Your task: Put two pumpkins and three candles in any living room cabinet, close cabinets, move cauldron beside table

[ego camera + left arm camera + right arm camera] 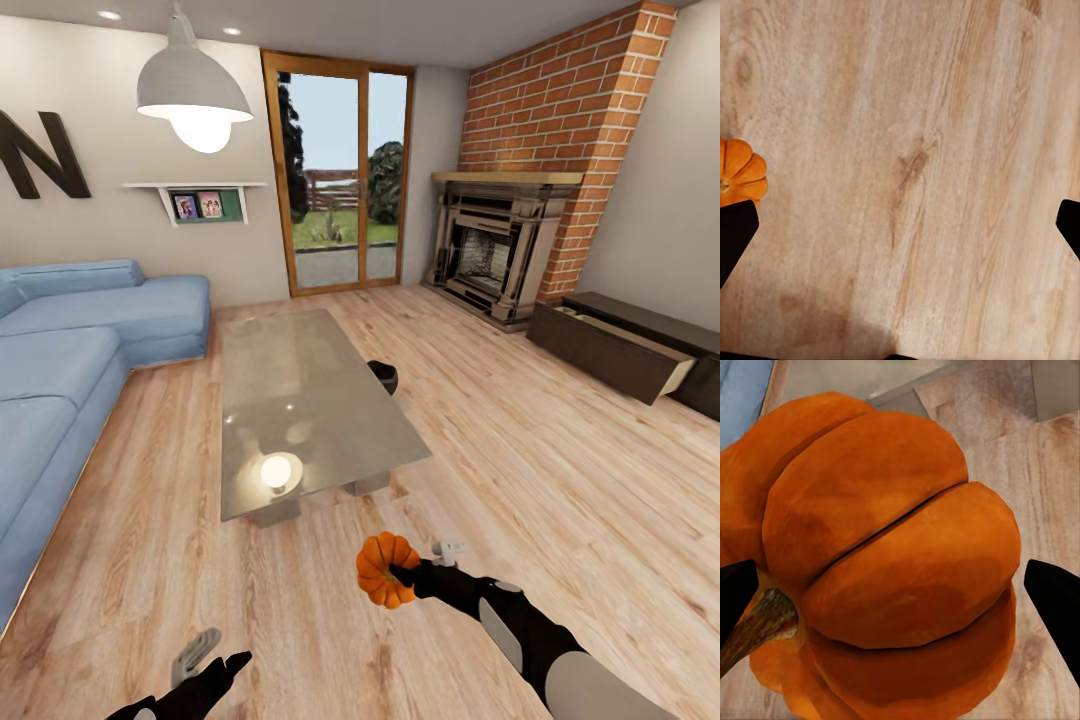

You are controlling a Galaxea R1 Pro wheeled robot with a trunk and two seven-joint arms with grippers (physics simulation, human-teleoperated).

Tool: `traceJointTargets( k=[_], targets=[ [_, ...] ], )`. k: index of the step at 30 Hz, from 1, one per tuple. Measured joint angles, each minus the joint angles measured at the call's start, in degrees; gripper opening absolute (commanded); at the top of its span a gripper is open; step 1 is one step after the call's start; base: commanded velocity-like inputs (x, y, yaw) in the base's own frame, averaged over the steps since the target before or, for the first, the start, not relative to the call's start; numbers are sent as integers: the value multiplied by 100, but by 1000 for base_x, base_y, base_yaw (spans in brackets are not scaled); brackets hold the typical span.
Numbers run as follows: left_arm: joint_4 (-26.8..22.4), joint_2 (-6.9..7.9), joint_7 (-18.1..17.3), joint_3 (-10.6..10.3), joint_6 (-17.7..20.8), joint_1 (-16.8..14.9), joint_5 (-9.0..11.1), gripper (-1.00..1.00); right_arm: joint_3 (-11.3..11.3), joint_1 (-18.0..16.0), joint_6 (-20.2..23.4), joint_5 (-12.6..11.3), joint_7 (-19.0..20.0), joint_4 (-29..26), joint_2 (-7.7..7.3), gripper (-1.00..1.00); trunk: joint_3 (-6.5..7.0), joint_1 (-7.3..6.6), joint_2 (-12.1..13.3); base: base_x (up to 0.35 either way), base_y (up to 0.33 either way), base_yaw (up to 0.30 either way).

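Pumpkin [386, 569] sits clamped in the right pincer [405, 575], carried above the wood floor [560, 470] near the desk's [300, 400] near end; its ribs bulge between the two dark fingers in the right wrist view. The left pincer [205, 665] hangs spread wide and holds nothing. The cabinet [620, 350], far right, has a drawer standing open, so stowing looks under way. The cauldron [384, 375] already sits just beside the desk. No candles can be made out, so their state cannot be told.

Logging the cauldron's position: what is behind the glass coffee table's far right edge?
A round black cauldron stands on the wooden floor beside the table. Its upper rim and one side show; the tabletop covers its lower left part.
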Motion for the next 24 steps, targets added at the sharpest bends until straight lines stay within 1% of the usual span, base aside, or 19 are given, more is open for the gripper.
traceJointTargets(
  k=[2,3,5,8,11,13,14,16,17,18,19,20,21,22,23,24],
  targets=[
    [-27,0,-3,-5,0,0,-3,100,-1,0,14,-6,256,-21,6,-100,0,0,0,0,0,0],
    [-46,0,-5,-9,4,-1,-4,100,3,1,39,-12,490,-41,9,-100,0,0,0,0,0,0],
    [-78,8,-14,-16,7,0,-3,100,-11,1,107,-15,972,-126,11,-100,-35,43,-79,0,0,0],
    [-169,30,-21,-19,19,-5,-2,100,-30,0,288,-30,1338,-383,12,-100,-89,109,-199,0,0,0],
    [-518,63,-13,-18,75,-12,7,100,-30,1,667,-29,1486,-822,14,-100,-143,175,-320,0,0,0],
    [-818,95,-8,-3,203,-10,18,100,-26,1,1059,-37,1519,-1287,14,-100,-178,219,-400,0,0,0],
    [-924,126,-4,14,362,-13,24,100,-24,2,1305,-46,1522,-1581,14,-100,-196,241,-440,0,0,0],
    [-1051,240,-3,89,769,-17,50,100,-25,6,1832,-68,1520,-2236,14,-100,-232,285,-520,0,0,0],
    [-1070,277,-1,123,864,-19,63,100,-26,7,1960,-71,1516,-2409,13,-100,-250,307,-560,0,0,0],
    [-1096,348,4,201,1006,-25,87,100,-24,9,2198,-22,1515,-2723,9,-100,-269,329,-600,0,0,0],
    [-1112,421,12,276,1103,-48,117,100,-36,8,2479,-117,1515,-3059,8,-100,-286,350,-641,0,0,0],
    [-1123,478,18,333,1170,-95,139,100,-38,9,2756,-132,1508,-3365,6,-100,-304,373,-681,0,0,0],
    [-1127,502,18,355,1197,-125,147,100,-39,10,2889,-118,1503,-3506,3,-100,-322,395,-721,0,0,0],
    [-1124,545,19,387,1233,-190,161,100,-49,10,3144,-148,1503,-3746,-2,-100,-340,417,-761,0,0,0],
    [-1126,607,16,417,1282,-277,177,100,-137,8,3500,-317,1498,-4064,-8,-100,-357,439,-801,0,0,0],
    [-1130,625,16,423,1311,-304,180,100,-182,9,3648,-436,1487,-4186,-9,-100,-376,460,-841,0,0,0]
  ],
)
